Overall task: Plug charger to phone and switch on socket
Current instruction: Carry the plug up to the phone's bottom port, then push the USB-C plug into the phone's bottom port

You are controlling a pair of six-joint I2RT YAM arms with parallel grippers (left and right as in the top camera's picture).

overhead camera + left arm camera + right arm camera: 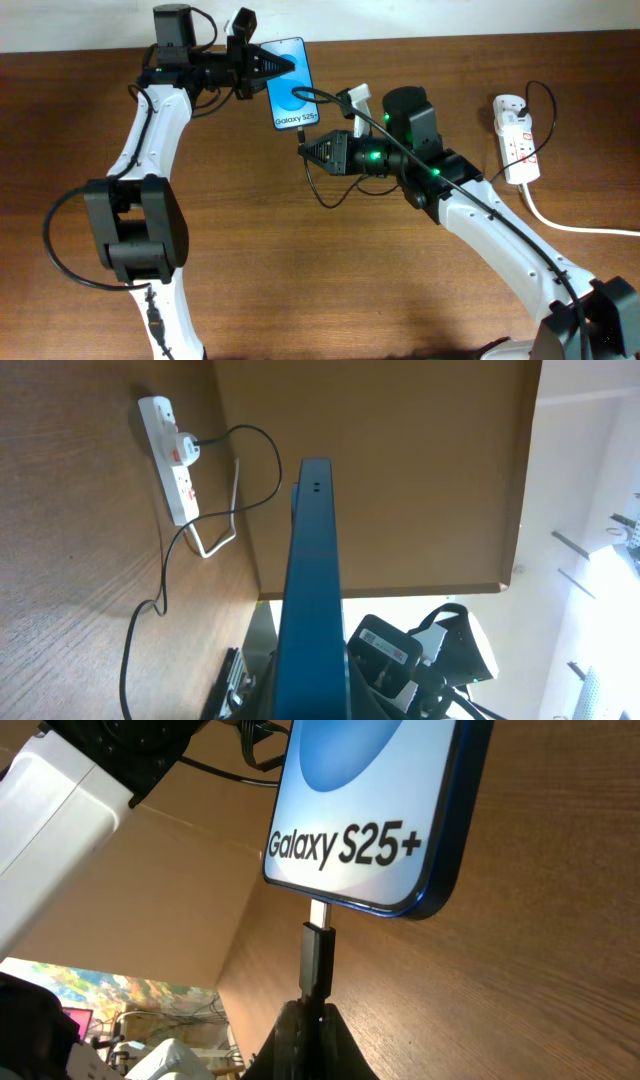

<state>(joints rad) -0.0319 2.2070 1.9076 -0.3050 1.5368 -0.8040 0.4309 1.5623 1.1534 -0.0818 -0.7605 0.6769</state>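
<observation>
The left gripper (258,67) is clamped on the top end of the phone (293,85), whose bottom edge faces the right arm. The right gripper (308,1015) is closed on the charger plug (317,955). The plug is in line with the phone's long axis, and its metal tip is at the port but partly showing. It probably needs a straight push in. The socket (514,135) lies on the tabletop (300,270), nearer the right arm.

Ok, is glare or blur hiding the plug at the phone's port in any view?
Right wrist: the phone screen is bright yet its text reads sharp, and the plug tip at its bottom edge is clear. Left wrist: phone edge-on, background at right washed out. Overhead: evenly lit, but the port is too small to judge.
</observation>
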